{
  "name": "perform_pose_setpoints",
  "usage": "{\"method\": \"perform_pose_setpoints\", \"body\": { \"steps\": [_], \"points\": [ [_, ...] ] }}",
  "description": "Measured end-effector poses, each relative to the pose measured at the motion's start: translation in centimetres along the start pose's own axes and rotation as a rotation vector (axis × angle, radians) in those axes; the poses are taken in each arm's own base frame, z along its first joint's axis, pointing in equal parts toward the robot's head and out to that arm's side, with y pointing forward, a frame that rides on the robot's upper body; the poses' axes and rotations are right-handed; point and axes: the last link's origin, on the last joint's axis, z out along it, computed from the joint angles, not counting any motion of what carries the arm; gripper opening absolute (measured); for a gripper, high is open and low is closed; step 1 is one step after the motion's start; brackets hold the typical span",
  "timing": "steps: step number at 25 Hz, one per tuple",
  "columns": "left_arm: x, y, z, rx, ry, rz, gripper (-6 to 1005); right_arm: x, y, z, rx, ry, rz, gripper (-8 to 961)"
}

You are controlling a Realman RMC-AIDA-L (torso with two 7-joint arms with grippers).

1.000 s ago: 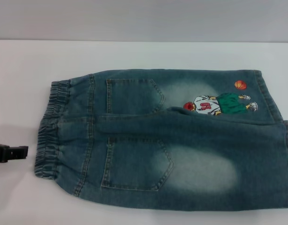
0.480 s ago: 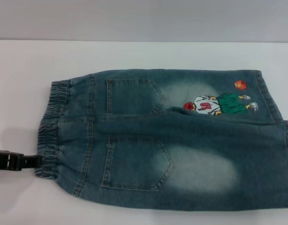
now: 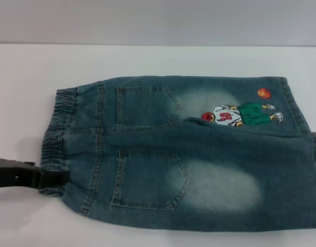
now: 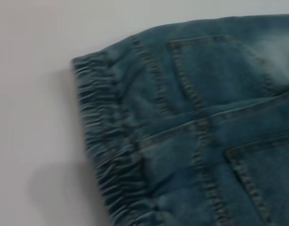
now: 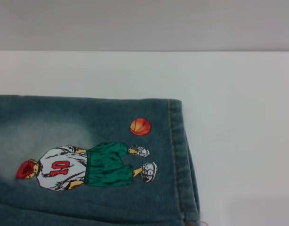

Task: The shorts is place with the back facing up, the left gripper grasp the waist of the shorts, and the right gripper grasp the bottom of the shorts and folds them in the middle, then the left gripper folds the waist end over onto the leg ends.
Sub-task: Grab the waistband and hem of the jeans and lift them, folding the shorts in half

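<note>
At 9 o'clock in the head view, the left gripper (image 3: 57, 177) reaches over the near corner of the gathered waist (image 3: 57, 139); whether its fingers are apart or together cannot be told. The shorts (image 3: 199, 154) lie flat, pockets up, across the middle of the table (image 3: 158, 59), the leg ends (image 3: 297, 110) at 3 o'clock beside the cartoon print (image 3: 240, 114). The right gripper is out of sight. Closing this near the corner risks catching only the top layer, so the waist could slip free mid-fold.

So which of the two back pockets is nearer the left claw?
The nearer pocket, on the leg without the print. The left claw is level with it at the waistband; the other pocket lies by the cartoon print.
</note>
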Motion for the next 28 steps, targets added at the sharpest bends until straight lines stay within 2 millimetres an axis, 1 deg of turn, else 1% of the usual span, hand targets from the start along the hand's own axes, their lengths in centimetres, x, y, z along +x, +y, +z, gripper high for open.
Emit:
{"method": "perform_pose_setpoints", "body": {
  "steps": [2,5,8,11,16,21,28],
  "points": [
    [0.3,0.6,0.1,-0.036,0.010,0.030,859,-0.2,0.0,0.0,-0.002,-0.005,-0.025,705],
    [0.5,0.8,-0.2,-0.049,0.024,0.033,860,-0.4,0.0,0.0,-0.003,-0.006,-0.043,707],
    [0.6,0.6,-0.4,-0.052,0.021,0.022,860,-0.5,0.1,-0.1,-0.009,-0.007,-0.043,711],
    [0.3,0.0,-0.4,-0.049,-0.002,-0.003,859,-0.5,0.4,-0.1,-0.016,-0.008,-0.053,711],
    [-0.5,-1.2,0.3,-0.046,-0.037,-0.045,859,-0.5,0.5,0.0,-0.018,-0.003,-0.060,711],
    [-1.3,-1.8,1.8,-0.061,-0.079,-0.063,860,-0.7,0.7,0.1,-0.020,-0.003,-0.066,711],
    [-1.1,-1.9,2.3,-0.068,-0.089,-0.063,860,-0.7,0.7,0.0,-0.020,-0.002,-0.074,710]
  ]
}}
